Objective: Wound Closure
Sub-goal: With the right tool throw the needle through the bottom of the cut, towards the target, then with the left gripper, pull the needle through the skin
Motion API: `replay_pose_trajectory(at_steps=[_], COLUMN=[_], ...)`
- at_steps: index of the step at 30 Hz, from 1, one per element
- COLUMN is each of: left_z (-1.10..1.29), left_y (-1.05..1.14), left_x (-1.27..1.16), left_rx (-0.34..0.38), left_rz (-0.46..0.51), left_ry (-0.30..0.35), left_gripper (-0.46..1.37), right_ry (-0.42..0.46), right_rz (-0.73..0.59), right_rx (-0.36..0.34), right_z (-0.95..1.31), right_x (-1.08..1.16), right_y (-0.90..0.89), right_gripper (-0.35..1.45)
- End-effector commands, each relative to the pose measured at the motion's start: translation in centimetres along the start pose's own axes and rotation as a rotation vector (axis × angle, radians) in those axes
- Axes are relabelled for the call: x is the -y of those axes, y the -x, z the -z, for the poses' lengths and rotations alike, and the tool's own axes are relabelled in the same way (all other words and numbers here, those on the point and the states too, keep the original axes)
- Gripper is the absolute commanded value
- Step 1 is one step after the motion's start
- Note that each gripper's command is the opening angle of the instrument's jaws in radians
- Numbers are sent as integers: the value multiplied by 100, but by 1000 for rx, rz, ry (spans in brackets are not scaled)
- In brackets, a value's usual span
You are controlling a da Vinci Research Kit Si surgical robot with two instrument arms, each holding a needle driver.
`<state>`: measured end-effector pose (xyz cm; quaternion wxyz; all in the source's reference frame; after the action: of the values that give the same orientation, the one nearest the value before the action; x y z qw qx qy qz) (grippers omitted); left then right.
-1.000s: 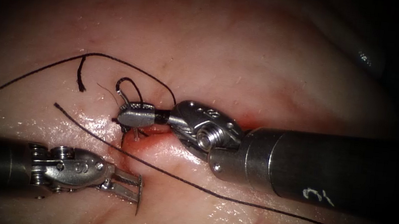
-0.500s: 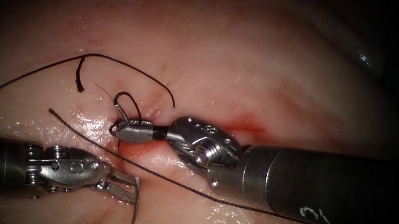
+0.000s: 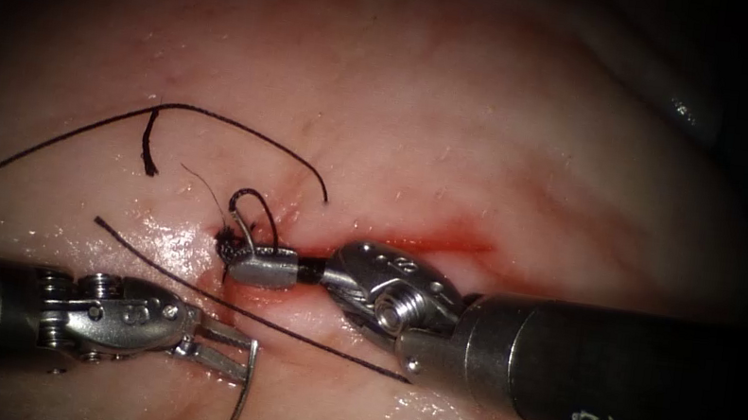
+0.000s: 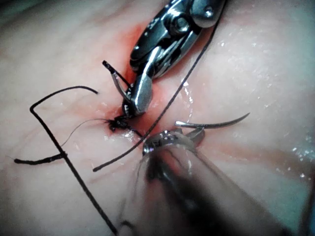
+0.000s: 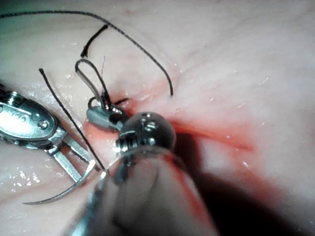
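L tool (image 3: 232,355) has the needle (image 3: 241,394) near its upper end across the tips of its parted jaws, needle clear of the tissue (image 3: 463,107) and hanging down w/ tip at the lower end, left of the red fluid (image 3: 432,243) along the cut (image 3: 474,251). R tool (image 3: 260,266) has its jaws closed at the knot (image 3: 225,241), on the small thread loop (image 3: 252,209) by the look of it. A loose thread (image 3: 220,296) runs between the two tools. A cut end (image 3: 151,143) lies up-left, well apart. Since 1 s ago R tool has shifted down and the loop with it.
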<state>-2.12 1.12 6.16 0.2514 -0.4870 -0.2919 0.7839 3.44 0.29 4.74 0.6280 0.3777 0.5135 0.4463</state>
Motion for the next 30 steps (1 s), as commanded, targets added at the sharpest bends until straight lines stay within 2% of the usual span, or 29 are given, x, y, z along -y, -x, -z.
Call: replay_pose_trajectory(at_steps=[1, 3, 4, 5, 6, 14, 21, 25, 26, 27, 30], left_z=[1, 2, 3, 4, 5, 7, 9, 12, 13, 16, 23], left_y=[0, 0, 0, 0, 0, 1, 3, 3, 3, 3, -1], left_x=[-1, -1, -1, 0, 0, 1, 2, 2, 2, 2, 4], left_rx=[-2, -3, -3, -3, -4, -16, -26, -49, -52, -59, -85], left_rz=[-3, -10, -15, -21, -21, -46, -90, -121, -127, -139, -179], left_ry=[-4, -2, -2, 0, 1, 0, 1, -4, -4, -3, -6], left_gripper=[20, 23, 25, 26, 27, 27, 40, 54, 58, 71, 79], right_ry=[9, 29, 48, 76, 94, 178, 240, 279, 289, 298, 307], right_rz=[18, 52, 77, 101, 108, 167, 272, 326, 336, 340, 348], right_rx=[-5, -16, -26, -40, -48, -76, -85, -65, -53, -33, 3], right_z=[1, 4, 6, 8, 10, 27, 44, 52, 54, 56, 61], right_x=[-3, -9, -12, -16, -18, -34, -47, -51, -52, -53, -53], right_y=[-1, -10, -14, -20, -24, -55, -79, -88, -89, -88, -85], right_gripper=[31, 86, 105, 119, 123, 126, 126, 126, 126, 126, 123])
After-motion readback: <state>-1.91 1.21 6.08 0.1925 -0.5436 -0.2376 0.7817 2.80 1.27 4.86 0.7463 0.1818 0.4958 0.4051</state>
